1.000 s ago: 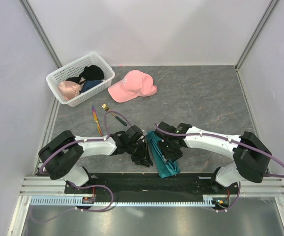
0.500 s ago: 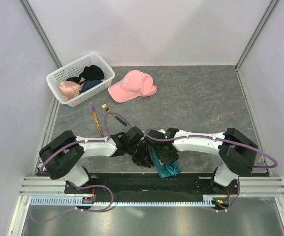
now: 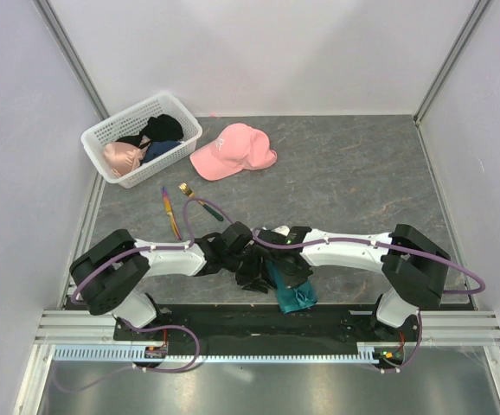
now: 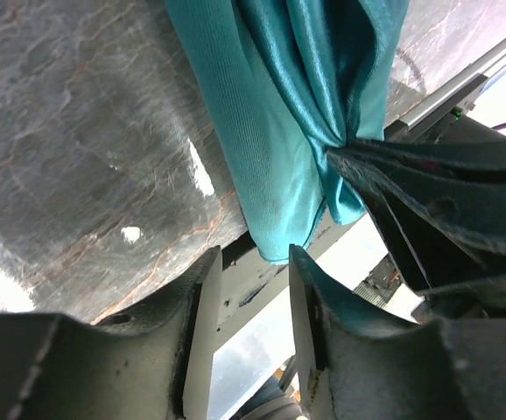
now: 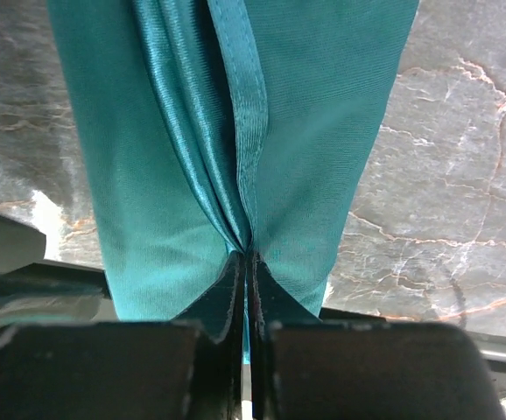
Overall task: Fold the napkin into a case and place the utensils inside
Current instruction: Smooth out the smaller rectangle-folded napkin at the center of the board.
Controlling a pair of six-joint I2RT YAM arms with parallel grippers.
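Teal napkin [image 3: 295, 296] bunched at worktop's [image 3: 362, 173] near edge; right pincer [image 5: 246, 262] clenched on its gathered folds, left pincer [image 4: 253, 267] released beside the hem. Cloth looks limp, slippery: grip the hemmed edge.

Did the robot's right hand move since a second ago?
Yes. The right gripper lowered slightly and closed, now pinching the napkin.

Napkin [image 5: 323, 131] teal, cap [image 3: 233, 151] pink, tbl [image 3: 362, 173] grey-marbled, basket [image 3: 99, 156] white.
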